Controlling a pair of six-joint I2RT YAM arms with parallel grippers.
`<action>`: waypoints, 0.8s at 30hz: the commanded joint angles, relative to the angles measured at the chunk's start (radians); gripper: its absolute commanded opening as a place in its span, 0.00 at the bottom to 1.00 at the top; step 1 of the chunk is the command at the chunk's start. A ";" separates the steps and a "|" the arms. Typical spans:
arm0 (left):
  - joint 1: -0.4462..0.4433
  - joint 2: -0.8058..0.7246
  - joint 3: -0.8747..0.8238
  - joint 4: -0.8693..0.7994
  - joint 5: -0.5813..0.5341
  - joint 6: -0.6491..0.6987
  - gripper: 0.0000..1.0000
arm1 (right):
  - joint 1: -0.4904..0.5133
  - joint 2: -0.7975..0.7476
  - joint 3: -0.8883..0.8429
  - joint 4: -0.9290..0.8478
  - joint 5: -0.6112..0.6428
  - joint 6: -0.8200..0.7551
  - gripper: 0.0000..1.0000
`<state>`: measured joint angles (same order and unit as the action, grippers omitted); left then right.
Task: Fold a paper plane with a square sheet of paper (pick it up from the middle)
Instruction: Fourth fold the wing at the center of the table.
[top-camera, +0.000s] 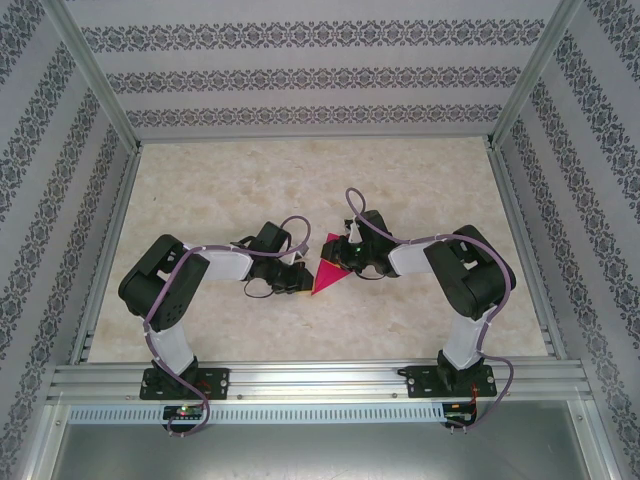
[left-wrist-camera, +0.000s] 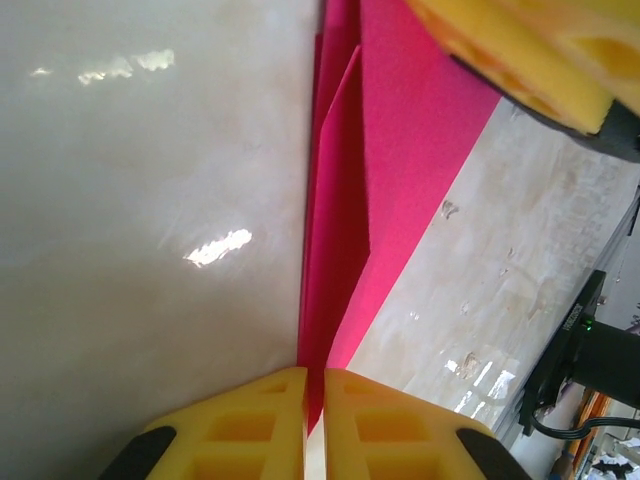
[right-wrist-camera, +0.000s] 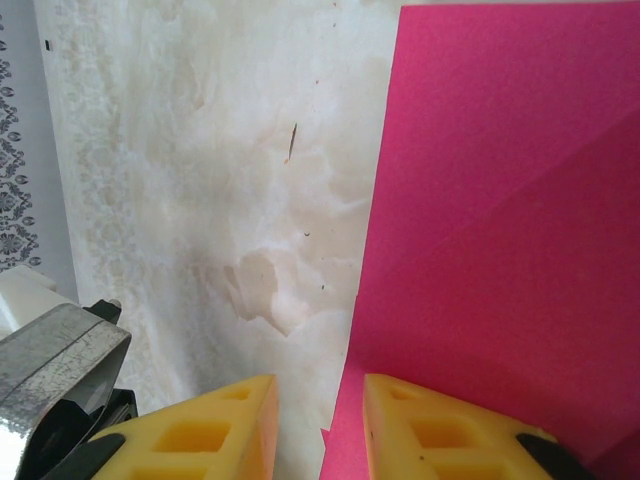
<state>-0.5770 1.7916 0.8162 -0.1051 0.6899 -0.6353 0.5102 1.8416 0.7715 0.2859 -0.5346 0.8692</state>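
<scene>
Left claw (left-wrist-camera: 315, 375) is pinched on the crease of the thin folded magenta-pink paper sheet (left-wrist-camera: 400, 160). Right claw (right-wrist-camera: 320, 390), partly open and empty, should pin it flat to the pale marbled bench (right-wrist-camera: 220, 200) beneath.

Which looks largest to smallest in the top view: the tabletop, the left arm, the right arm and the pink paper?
1. tabletop: by far the largest.
2. left arm and right arm: they look about alike, so I won't rank them.
3. pink paper: the smallest, a folded wedge between the two arms.
</scene>
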 joint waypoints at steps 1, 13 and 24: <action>-0.006 -0.018 0.007 -0.052 -0.016 0.031 0.13 | -0.005 0.040 -0.011 -0.053 0.050 -0.026 0.30; -0.010 0.008 0.037 -0.153 -0.113 0.038 0.00 | 0.000 0.054 -0.012 -0.059 0.057 -0.022 0.29; -0.028 -0.097 0.054 -0.173 -0.126 0.016 0.10 | 0.007 0.068 -0.009 -0.106 0.096 -0.021 0.27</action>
<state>-0.5922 1.7542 0.8566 -0.2115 0.6018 -0.6254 0.5106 1.8507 0.7811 0.2806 -0.5335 0.8696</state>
